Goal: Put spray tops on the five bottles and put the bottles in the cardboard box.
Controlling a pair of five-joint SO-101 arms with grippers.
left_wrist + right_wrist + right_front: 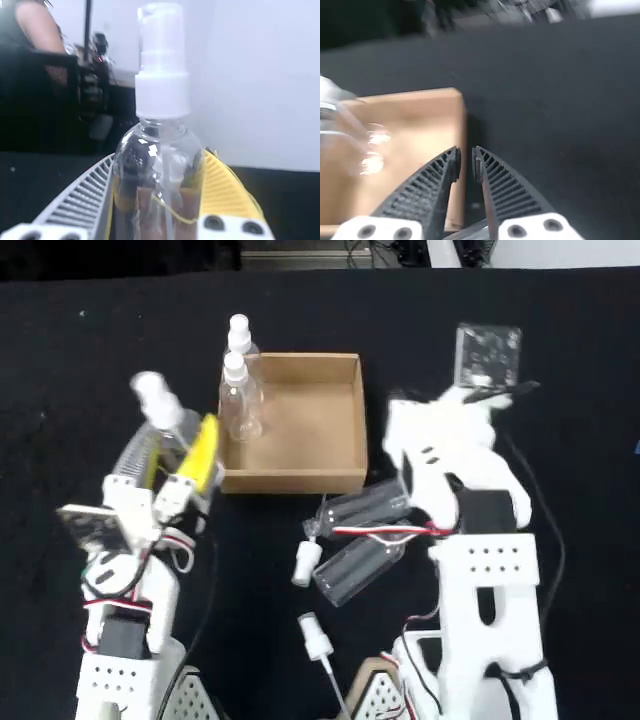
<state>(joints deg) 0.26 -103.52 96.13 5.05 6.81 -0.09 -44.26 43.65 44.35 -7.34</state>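
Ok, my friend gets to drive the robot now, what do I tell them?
Left tool: shut on a topped bottle, held left of the cardboard box.
Right tool: open just a crack, empty, beside the box's right wall.
Done: two standing bottles with tops on are at the box's far left corner. I can't tell if the farther one is inside.
To do: box the held bottle. Two bare bottles lie in front of the box, with one spray top beside them and a second spray top nearer the arms. Top both bottles, then box them.
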